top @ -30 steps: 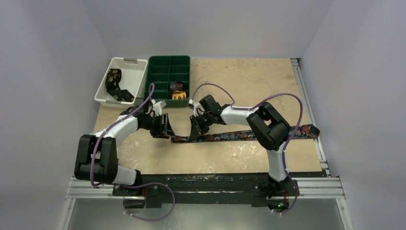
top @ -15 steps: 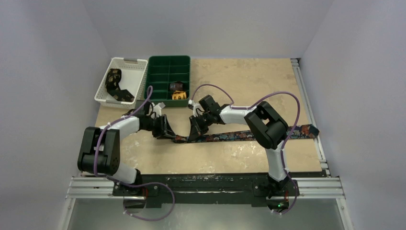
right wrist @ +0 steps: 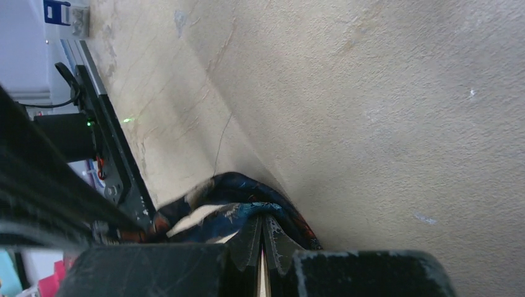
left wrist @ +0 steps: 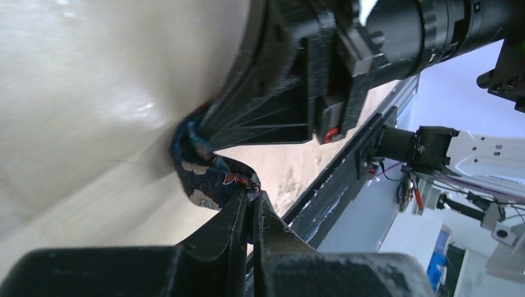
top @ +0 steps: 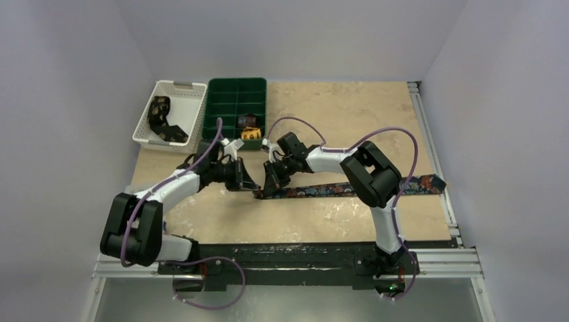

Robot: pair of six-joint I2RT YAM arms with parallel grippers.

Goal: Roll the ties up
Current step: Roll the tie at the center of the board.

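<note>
Across the beige desk [top: 349,107] the navy tie [top: 349,189] lies left to right, its length trailing rightward from its left end, where left pincer [left wrist: 251,201] and right pincer [right wrist: 263,226], close together, each clamp the fabric.

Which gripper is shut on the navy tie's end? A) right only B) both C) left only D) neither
B: the wrist views show the left gripper and the right gripper each pinched shut on a fold of the navy tie.
</note>
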